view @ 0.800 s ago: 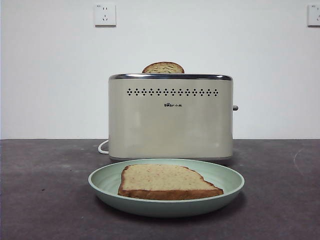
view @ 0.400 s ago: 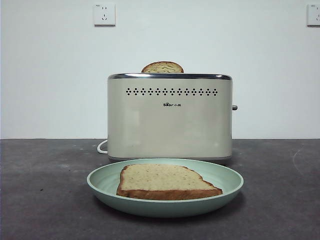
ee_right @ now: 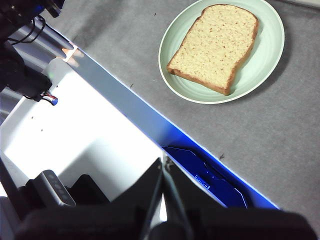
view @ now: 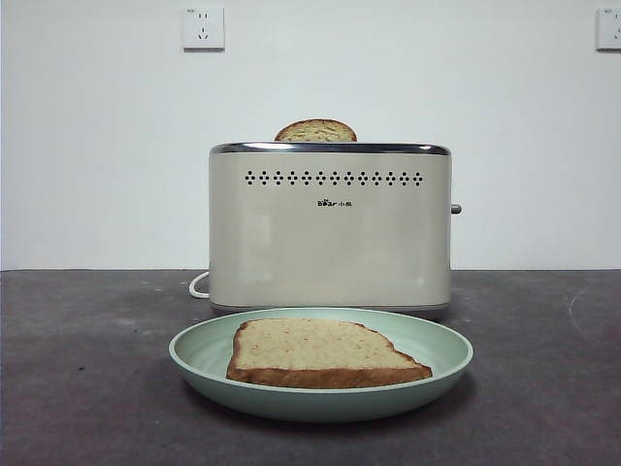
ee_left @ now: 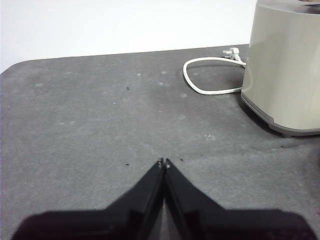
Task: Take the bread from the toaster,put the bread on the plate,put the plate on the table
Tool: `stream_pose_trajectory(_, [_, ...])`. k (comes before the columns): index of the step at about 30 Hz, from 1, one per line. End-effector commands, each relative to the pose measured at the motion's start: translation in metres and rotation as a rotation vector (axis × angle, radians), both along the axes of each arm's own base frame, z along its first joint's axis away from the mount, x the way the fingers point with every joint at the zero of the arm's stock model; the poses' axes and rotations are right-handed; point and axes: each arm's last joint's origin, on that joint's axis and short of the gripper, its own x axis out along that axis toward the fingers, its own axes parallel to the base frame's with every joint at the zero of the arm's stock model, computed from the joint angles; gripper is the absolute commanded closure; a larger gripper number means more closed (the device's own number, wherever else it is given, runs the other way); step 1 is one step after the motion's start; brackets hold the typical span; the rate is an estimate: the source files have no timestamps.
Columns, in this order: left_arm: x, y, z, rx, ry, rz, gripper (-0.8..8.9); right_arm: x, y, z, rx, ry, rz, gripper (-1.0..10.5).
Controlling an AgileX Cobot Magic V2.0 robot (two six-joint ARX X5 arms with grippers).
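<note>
The bread (view: pixel 325 351) lies flat on the pale-green plate (view: pixel 194 351), which rests on the dark grey table (view: pixel 87 388) just in front of the cream toaster (view: pixel 330 233). The right wrist view shows the bread (ee_right: pixel 215 47) on the plate (ee_right: pixel 272 57) from above. My right gripper (ee_right: pixel 164 162) is shut and empty, off the table's near edge, well away from the plate. Also shut and empty, my left gripper (ee_left: pixel 164 162) hangs over bare table beside the toaster (ee_left: pixel 285 75). Neither arm appears in the front view.
A second brown-crusted slice (view: pixel 315 131) pokes out of the toaster's slot. The toaster's white cord (ee_left: pixel 200 82) loops on the table behind it. A white surface (ee_right: pixel 90 130) and blue parts (ee_right: pixel 210 175) lie beyond the table edge.
</note>
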Motion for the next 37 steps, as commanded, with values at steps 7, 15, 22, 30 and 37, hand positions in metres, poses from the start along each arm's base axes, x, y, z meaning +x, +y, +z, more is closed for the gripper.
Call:
stream_pose_trajectory(7, [0.001, 0.0, -0.004, -0.006, 0.007, 0.009, 8.17, -0.003, -0.024, 0.022, 0.081, -0.381, -0.231, 9.5])
stream_pose_trajectory(15, [0.001, 0.0, -0.004, -0.006, 0.007, 0.009, 8.17, -0.008, -0.042, 0.005, 0.112, -0.642, -0.453, 9.5])
stream_pose_trajectory(22, [0.001, 0.0, -0.004, -0.006, 0.007, 0.009, 8.17, 0.01, -0.042, -0.056, 0.186, -0.838, -0.512, 9.5])
stream_pose_trajectory(30, [0.001, 0.0, -0.004, -0.006, 0.007, 0.009, 8.17, 0.025, -0.042, -0.125, 0.179, -0.86, -0.534, 9.5])
stream_pose_trajectory(37, [0.001, 0.0, -0.004, -0.006, 0.007, 0.009, 8.17, 0.027, -0.041, -0.166, 0.173, -0.833, -0.535, 9.5])
